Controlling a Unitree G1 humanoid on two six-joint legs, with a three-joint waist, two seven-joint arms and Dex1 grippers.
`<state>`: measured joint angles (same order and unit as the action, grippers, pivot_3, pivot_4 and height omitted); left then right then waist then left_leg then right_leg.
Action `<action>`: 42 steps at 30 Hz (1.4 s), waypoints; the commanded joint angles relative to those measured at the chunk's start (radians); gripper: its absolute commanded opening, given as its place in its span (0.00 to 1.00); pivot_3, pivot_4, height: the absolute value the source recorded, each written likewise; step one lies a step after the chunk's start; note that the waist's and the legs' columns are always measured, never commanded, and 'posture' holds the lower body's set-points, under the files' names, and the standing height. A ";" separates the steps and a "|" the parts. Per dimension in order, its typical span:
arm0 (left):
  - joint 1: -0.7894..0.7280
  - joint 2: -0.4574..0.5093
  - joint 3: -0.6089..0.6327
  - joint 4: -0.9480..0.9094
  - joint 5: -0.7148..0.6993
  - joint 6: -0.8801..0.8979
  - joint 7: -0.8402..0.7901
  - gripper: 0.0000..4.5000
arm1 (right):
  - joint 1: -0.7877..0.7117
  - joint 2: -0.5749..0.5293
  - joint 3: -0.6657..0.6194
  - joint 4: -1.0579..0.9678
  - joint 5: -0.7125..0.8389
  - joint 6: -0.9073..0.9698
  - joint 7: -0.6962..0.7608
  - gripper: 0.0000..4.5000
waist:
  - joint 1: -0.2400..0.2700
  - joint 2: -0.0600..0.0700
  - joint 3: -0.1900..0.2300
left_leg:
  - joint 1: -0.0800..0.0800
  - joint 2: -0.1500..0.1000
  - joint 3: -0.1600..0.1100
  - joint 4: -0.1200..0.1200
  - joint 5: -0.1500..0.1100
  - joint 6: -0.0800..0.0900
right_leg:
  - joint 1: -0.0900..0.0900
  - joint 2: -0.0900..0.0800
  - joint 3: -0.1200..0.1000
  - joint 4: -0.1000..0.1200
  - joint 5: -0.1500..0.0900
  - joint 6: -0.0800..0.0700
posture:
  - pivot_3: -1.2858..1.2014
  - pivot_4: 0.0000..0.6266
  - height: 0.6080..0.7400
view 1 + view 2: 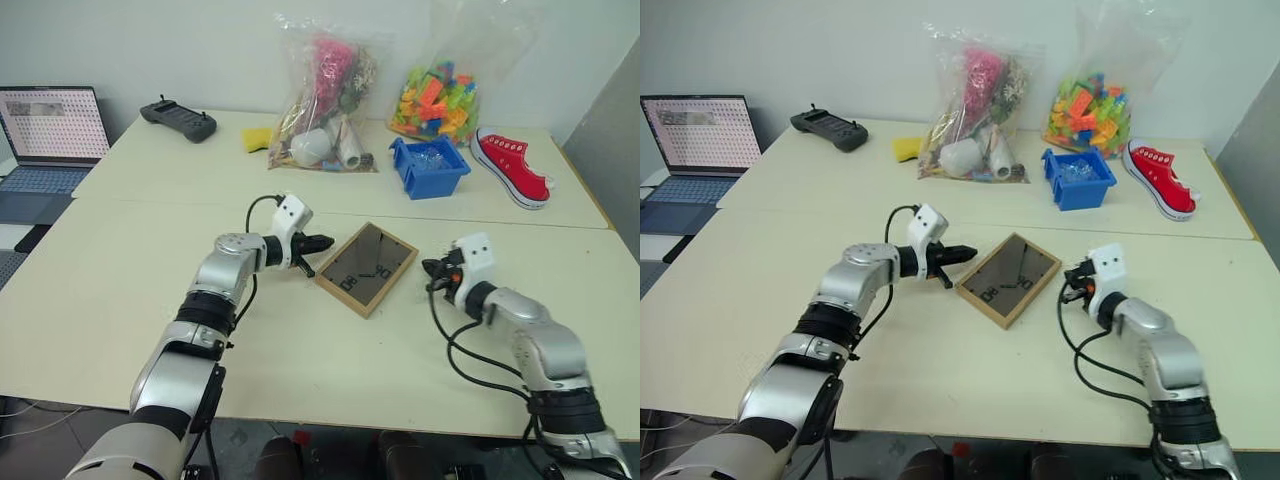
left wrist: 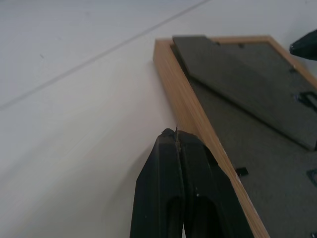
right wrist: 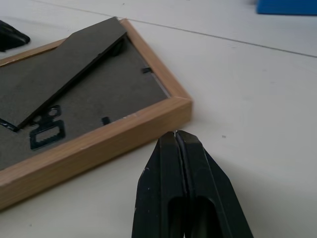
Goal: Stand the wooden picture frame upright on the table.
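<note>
Two cream tables (image 1: 150, 300) abut before a white wall; I see the frame (image 1: 366, 267) face-down between both grippers — left (image 1: 322, 242), right (image 1: 432, 268) — jaws closed, empty.

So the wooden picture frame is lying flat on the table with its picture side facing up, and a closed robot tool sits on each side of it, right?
Not quite. The wooden picture frame lies flat on the table, but its dark back faces up, the fold-out stand folded against it, as the right wrist view shows. The rest holds: the left tool and right tool flank it, both closed.
</note>
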<state>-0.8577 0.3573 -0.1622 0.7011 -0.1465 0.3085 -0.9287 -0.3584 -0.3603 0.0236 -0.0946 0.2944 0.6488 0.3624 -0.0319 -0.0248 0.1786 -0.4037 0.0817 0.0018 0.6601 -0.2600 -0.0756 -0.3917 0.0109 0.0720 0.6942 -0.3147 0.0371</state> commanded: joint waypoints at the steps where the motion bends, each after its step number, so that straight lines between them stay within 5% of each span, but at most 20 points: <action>1: 0.021 -0.005 -0.021 -0.045 0.023 -0.025 -0.032 0.00 | -0.039 0.033 0.037 -0.004 -0.014 -0.032 0.018 0.01 | 0.000 0.000 0.000 | 0.000 0.000 0.000 0.000 0.000 0.000 | 0.000 0.000 0.000 0.000 0.000 0.000 | 0.52 0.24 1.00; 18: 0.552 0.259 0.095 -0.981 -0.141 0.465 -0.017 0.00 | -0.012 0.043 0.178 -0.162 0.073 0.123 0.239 0.01 | -0.001 0.001 0.000 | 0.001 0.001 -0.001 0.000 0.000 0.000 | -0.001 0.000 0.000 0.002 0.000 0.000 | 0.52 0.24 1.00; 28: 0.766 0.384 0.280 -1.128 -0.286 0.605 -0.015 0.00 | -0.016 -0.081 0.177 -0.115 0.023 0.094 0.304 0.01 | -0.001 0.000 0.000 | 0.001 0.001 -0.001 0.000 0.000 0.000 | 0.000 0.000 0.000 0.002 -0.001 -0.001 | 0.52 0.24 1.00; 33: 0.915 0.454 0.431 -1.195 -0.510 0.836 -0.078 0.21 | -0.007 -0.156 0.151 -0.103 0.026 0.065 0.358 0.00 | -0.002 0.000 0.000 | 0.002 0.001 0.000 0.000 0.000 0.000 | 0.000 0.000 0.000 0.002 -0.001 -0.002 | 0.52 0.24 1.00; 38: 0.875 0.282 0.675 -1.142 -0.810 1.267 0.024 0.44 | 0.007 -0.188 0.153 -0.102 0.030 0.048 0.398 0.00 | -0.001 0.000 0.000 | 0.003 0.001 -0.001 0.000 0.000 0.000 | 0.001 0.000 -0.001 0.003 -0.002 -0.002 | 0.52 0.24 1.00; 42: 0.883 0.199 0.749 -1.030 -1.009 1.306 0.220 0.65 | 0.015 -0.182 0.164 -0.124 0.039 0.057 0.414 0.00 | -0.002 -0.001 0.000 | 0.003 0.001 -0.002 0.000 0.000 0.000 | 0.002 0.000 -0.001 0.002 -0.002 -0.002 | 0.52 0.24 1.00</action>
<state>0.0175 0.5796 0.5393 -0.3767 -1.0378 1.5915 -0.8125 -0.3454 -0.5396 0.1886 -0.1770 0.3173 0.7116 0.7609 -0.0334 -0.0259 0.1785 -0.4002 0.0830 -0.0006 0.6600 -0.2603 -0.0751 -0.3897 0.0108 0.0710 0.6970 -0.3166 0.0349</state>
